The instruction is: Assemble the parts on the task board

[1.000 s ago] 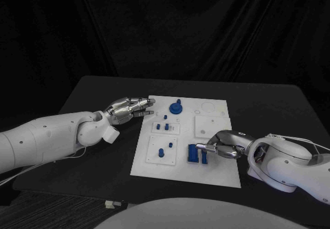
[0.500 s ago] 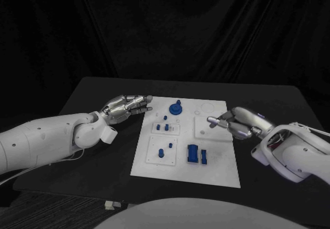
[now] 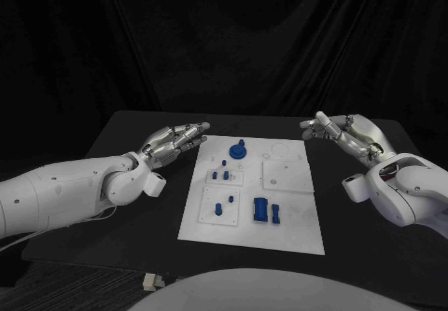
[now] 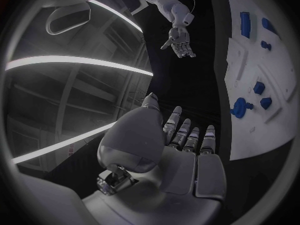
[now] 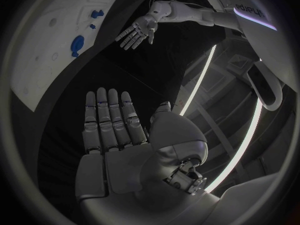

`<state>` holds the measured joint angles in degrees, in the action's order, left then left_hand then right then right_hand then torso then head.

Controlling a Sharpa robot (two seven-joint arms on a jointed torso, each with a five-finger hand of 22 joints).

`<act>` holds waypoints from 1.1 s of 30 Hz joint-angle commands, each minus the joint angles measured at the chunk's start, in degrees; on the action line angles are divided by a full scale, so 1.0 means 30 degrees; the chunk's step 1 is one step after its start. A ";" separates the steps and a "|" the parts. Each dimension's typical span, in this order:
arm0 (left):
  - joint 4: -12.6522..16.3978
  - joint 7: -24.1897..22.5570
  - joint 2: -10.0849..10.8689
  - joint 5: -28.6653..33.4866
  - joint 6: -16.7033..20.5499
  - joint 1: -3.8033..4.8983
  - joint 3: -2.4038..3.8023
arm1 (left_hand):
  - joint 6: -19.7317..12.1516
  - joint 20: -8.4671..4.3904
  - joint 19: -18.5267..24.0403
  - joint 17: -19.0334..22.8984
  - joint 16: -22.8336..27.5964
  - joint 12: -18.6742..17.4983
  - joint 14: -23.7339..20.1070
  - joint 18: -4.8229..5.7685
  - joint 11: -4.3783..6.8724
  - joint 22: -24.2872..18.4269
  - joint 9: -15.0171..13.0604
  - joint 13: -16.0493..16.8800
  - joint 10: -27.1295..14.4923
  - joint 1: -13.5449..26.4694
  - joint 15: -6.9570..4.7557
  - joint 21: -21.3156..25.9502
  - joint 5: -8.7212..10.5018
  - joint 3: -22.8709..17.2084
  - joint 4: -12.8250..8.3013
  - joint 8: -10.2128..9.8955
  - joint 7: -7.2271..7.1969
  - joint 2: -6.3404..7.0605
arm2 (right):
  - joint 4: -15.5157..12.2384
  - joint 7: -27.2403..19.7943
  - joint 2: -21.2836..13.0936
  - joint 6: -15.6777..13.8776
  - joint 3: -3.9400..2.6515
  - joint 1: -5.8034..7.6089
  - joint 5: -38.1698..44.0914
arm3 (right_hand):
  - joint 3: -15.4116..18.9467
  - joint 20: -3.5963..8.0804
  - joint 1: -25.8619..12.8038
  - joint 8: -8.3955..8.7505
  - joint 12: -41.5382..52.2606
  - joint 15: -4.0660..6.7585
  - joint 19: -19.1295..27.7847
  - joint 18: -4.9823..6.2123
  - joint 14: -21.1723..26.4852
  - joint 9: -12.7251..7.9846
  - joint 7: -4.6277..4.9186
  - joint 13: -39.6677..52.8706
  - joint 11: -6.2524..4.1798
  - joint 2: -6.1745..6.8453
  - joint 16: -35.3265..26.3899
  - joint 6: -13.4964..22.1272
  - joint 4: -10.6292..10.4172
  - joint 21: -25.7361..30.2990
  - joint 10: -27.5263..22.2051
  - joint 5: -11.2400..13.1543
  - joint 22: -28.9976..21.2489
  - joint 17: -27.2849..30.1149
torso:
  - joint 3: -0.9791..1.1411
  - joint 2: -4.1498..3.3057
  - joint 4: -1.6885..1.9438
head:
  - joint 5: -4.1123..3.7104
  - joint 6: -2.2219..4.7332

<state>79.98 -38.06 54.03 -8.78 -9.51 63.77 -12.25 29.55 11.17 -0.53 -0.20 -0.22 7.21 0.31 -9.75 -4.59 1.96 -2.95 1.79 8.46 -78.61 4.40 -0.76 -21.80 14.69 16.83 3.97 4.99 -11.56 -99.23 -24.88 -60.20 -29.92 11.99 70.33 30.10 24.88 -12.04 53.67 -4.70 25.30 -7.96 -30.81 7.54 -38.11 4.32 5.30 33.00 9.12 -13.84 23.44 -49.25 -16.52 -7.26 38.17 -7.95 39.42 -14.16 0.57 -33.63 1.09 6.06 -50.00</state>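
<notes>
Task board lay mid-frame on the bench with small blue parts seated, judged light, rigid, best pinched by their sides; left hand and right hand hovered, fingers apart, empty.

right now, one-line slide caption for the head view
Both hands, left hand and right hand, open and raised beside the task board, blue parts untouched.

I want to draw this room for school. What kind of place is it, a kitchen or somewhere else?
Probably a robot test lab, not a kitchen. A black table stands before dark curtains, with a white board of small blue parts on it, and an open robot hand raised at each side.
</notes>
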 commanded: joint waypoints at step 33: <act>0.2902 0.2403 -0.2716 0.2551 1.5599 -0.1049 0.3563 | -0.7988 -0.3722 0.0177 0.0065 0.0072 -0.2402 -0.0103 0.3249 0.1529 -0.0654 0.0983 -0.0596 -0.2819 2.1173 -0.1466 0.0254 0.5874 -0.4895 -0.5609 -0.1323 -0.1662 0.3855 | 0.3092 -0.1638 0.5170 -0.4733 -0.3996 -0.3389 -1.0034 | -0.6718 0.4013 -1.4384 0.1566 -0.7029 0.2652 0.8694 -0.2512 1.0632 -0.1440 -0.1768 -0.9199 -0.3042 0.4613 -0.7813 1.3468 0.5506 0.2422 -1.0568 0.2648 -1.1046 0.4721 | -0.0189 0.0818 -0.0364 | -0.2021 0.5209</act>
<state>88.21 -32.30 46.13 -3.70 27.02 60.79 -1.75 7.70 0.80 -0.05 -0.07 -0.21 0.19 -0.18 -1.65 0.00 0.08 -0.07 0.06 0.38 -20.37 0.40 -0.19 -5.62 1.18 2.82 0.28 0.07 -0.59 -89.98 -28.60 -44.67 -41.60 0.08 60.29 2.91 6.29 -0.61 14.18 -0.38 5.71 -0.04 -6.45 0.86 -8.51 0.07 -0.03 7.29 0.17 -1.11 4.00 -11.91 -2.03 -0.36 8.75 -0.38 8.48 -0.47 0.03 -31.31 0.05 0.04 -34.55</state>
